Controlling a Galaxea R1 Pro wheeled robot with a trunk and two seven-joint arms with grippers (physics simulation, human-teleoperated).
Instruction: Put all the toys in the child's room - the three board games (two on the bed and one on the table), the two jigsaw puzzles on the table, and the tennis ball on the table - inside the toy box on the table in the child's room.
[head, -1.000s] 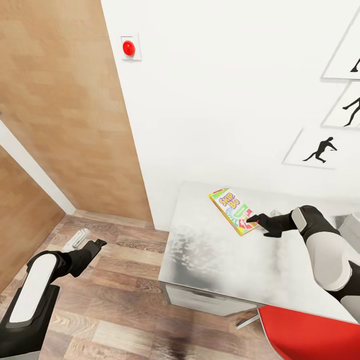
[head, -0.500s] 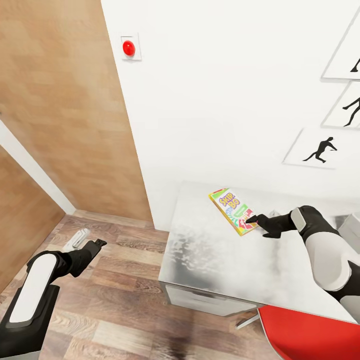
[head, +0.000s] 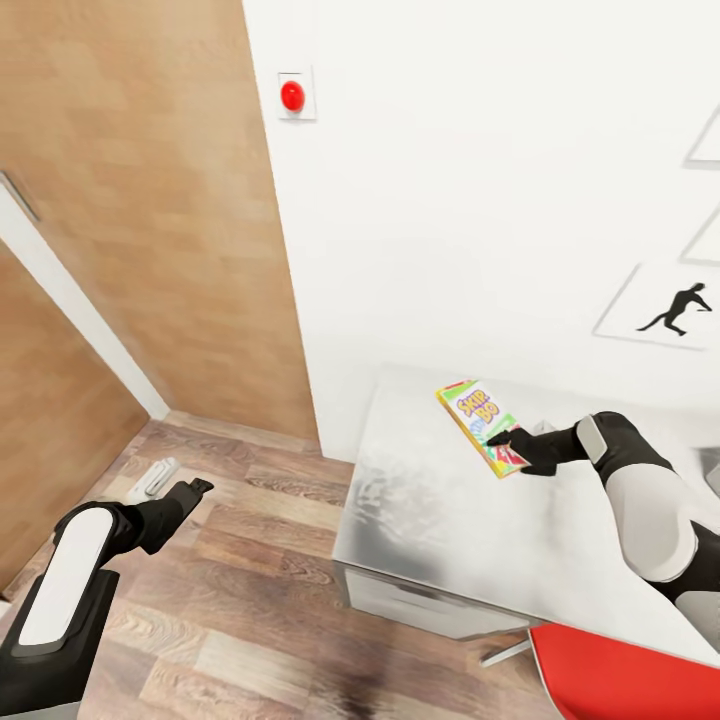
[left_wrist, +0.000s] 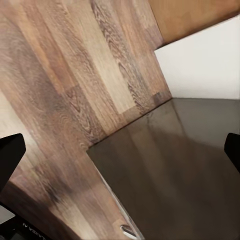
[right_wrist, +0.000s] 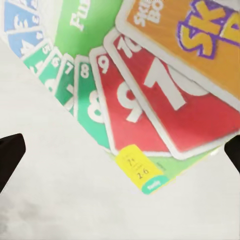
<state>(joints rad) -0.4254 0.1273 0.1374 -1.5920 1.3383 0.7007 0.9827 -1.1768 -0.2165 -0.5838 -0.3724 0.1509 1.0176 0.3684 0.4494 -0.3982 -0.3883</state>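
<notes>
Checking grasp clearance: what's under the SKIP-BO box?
The SKIP-BO box lies flat on the light grey table, bare top around it. The right gripper is at its near corner, fingers wide apart. Whatever is beneath the box itself is covered.

SKIP-BO board game lies flat on the light grey table, near the wall edge; right gripper sits at the box's near corner, fingertips touching or just over it, can't tell if closed; right arm reaches in from the right. Left gripper hangs over the wood plank floor, well apart from table; jaw state unclear. Red wall button high on white wall; wooden door to its left; baseball-player silhouette picture at right; red chair at bottom right, just beside table.
</notes>
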